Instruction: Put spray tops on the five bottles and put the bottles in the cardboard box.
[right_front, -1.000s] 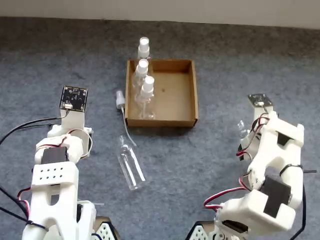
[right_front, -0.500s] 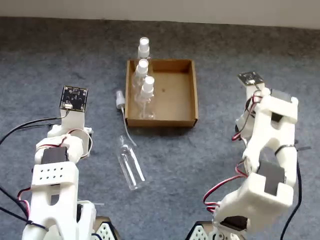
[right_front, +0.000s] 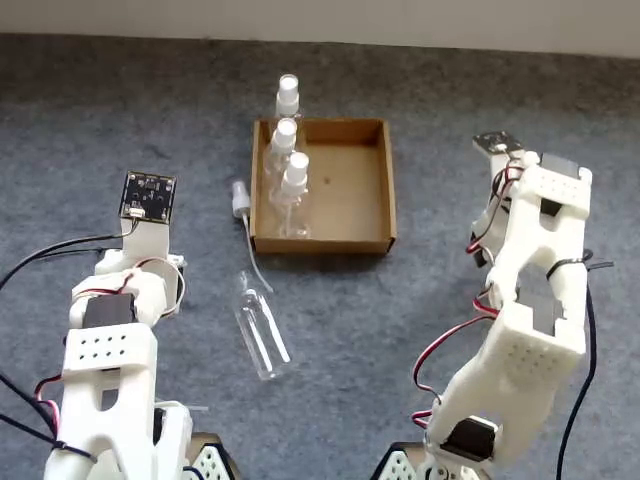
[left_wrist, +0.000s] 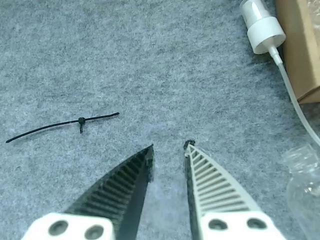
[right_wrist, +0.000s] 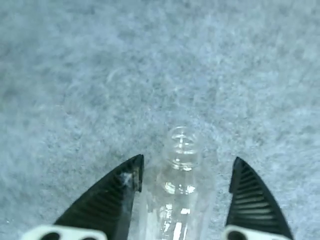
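Note:
In the right wrist view my right gripper (right_wrist: 186, 162) stands open around a clear bottle (right_wrist: 182, 172) that has no top; both fingers are a little apart from its sides. My left gripper (left_wrist: 169, 151) is open just above the carpet with nothing between its fingers. Beyond it lies a loose white spray top (left_wrist: 262, 28) with its long tube, beside the cardboard box (left_wrist: 301, 50). From above, the spray top (right_front: 240, 200) lies left of the box (right_front: 388, 185), and another topless bottle (right_front: 258, 328) lies in front of it. Three topped bottles (right_front: 292, 185) stand inside the box.
A black zip tie (left_wrist: 65, 125) lies on the grey carpet near my left gripper. The right arm (right_front: 530, 300) rises tall at the right of the box. The box's right half is bare cardboard.
The right arm has swung up and away from the front edge, bringing its wrist over the topless bottle, which it now covers in the high view. The left arm has kept still.

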